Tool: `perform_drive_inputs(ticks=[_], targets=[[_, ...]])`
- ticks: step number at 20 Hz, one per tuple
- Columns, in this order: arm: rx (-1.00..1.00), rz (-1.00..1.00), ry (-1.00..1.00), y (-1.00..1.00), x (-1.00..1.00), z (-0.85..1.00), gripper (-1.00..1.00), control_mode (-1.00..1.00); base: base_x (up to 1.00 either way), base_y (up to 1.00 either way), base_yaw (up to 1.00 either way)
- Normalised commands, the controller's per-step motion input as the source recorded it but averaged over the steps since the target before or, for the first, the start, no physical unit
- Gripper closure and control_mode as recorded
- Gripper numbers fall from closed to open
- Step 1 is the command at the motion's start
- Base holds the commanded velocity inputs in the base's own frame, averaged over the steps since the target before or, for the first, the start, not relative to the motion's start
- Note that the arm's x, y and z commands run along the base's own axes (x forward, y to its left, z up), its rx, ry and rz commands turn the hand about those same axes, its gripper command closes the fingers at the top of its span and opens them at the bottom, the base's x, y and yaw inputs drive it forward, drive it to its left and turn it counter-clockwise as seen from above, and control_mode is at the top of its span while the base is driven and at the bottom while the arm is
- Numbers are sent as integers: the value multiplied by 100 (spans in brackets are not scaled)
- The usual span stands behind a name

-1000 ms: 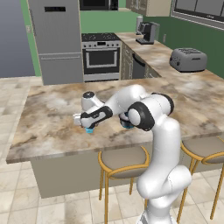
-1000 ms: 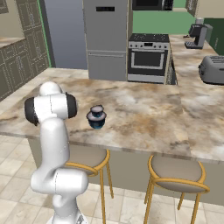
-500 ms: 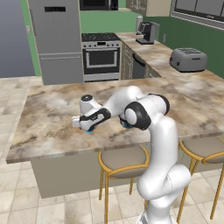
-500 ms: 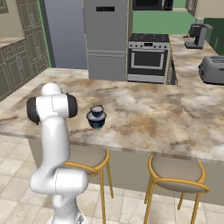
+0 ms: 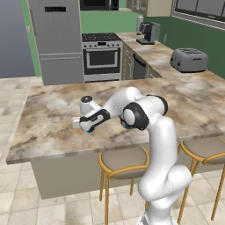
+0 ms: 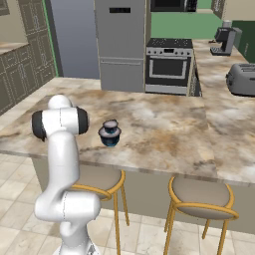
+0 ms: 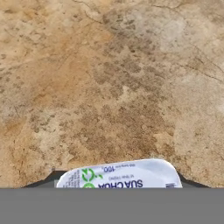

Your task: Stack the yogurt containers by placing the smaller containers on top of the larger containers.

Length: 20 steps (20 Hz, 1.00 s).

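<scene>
The tiny light-blue cup (image 5: 89,130) sits low between my gripper's fingers (image 5: 88,126), just above or on the marble counter, left of the arm's elbow. In the hand view its white printed lid (image 7: 120,175) spans the gap between the two dark fingertips (image 7: 51,178), with my gripper (image 7: 118,183) shut on it. The wide dark-blue tub (image 6: 109,139) stands on the counter with the smaller dark-blue tub (image 6: 110,125) on its pale top. In the left base view the elbow hides most of that stack, leaving a blue sliver (image 5: 125,126).
The island counter (image 5: 52,110) has its front edge close below the gripper. Two stools (image 5: 123,160) stand under that edge. A toaster (image 5: 189,59) and coffee machine (image 5: 147,33) sit on the far counter at the right. Fridge and oven stand behind.
The hand has shifted slightly left and a little lower with the tiny cup between its fingers. The stacked tubs have not moved.
</scene>
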Motion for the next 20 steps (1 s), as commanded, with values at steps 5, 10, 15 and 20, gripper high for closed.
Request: perform_drive_inputs(ticks=[5,10,15,20], targets=[[0,0,0,0,2,0,100,-100,0,0,0],[0,0,0,0,0,9,100,-100,0,0,0],[3,0,0,0,0,35,100,-100,0,0,0],[3,0,0,-6,0,51,100,-100,0,0,0]])
